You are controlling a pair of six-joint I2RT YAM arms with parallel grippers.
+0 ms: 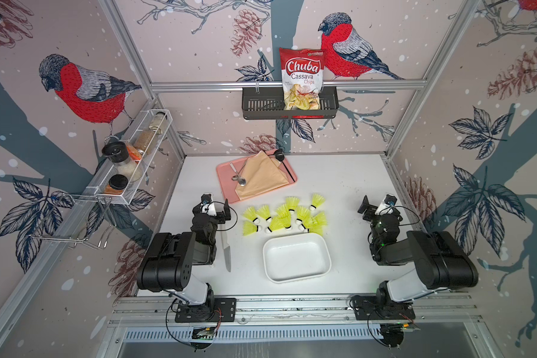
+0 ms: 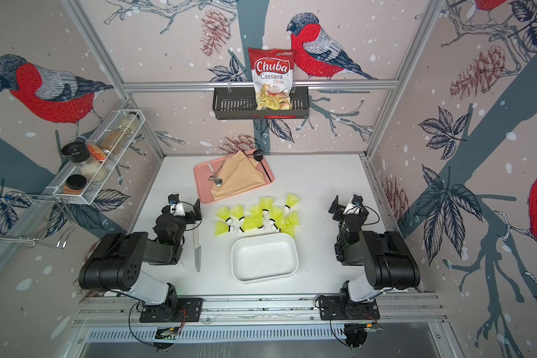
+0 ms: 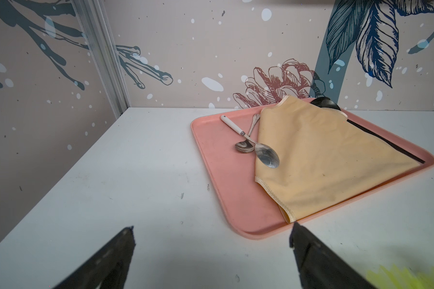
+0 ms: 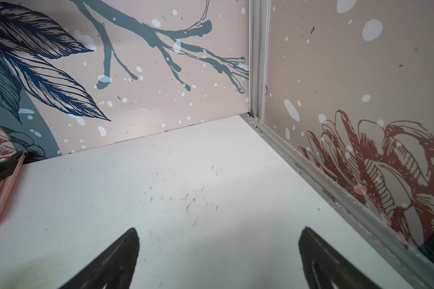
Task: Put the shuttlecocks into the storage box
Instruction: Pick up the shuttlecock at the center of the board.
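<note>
The left gripper (image 3: 212,230) has its jaws spread wide with nothing between them, only bare desk (image 1: 354,186) showing in the gap. The right gripper (image 4: 219,230) is just as wide apart and also holds nothing. Each stands by its own side edge of the desk, about halfway back and above the surface.

Just ahead of the left gripper is the near corner of a pink tray (image 1: 225,179), which lies askew toward the far edge, left of the middle. It carries a folded tan cloth (image 1: 261,176), two spoons (image 1: 239,179) and a black ladle (image 1: 279,155). A knife (image 1: 227,248) lies beside the left arm, its blade pointing toward the near edge.

The shuttlecocks (image 1: 276,223) lie in a loose heap in the middle of the desk, between the two grippers. One shuttlecock (image 1: 317,201) sits a little apart on the far side. The storage box (image 1: 295,257) lies just beside the heap on the near-edge side. It is empty and its far rim almost touches the nearest skirts.

A wide bare strip separates the heap from the right gripper, and the far right corner is open. On the left the room is tighter, between tray corner, knife and heap.
</note>
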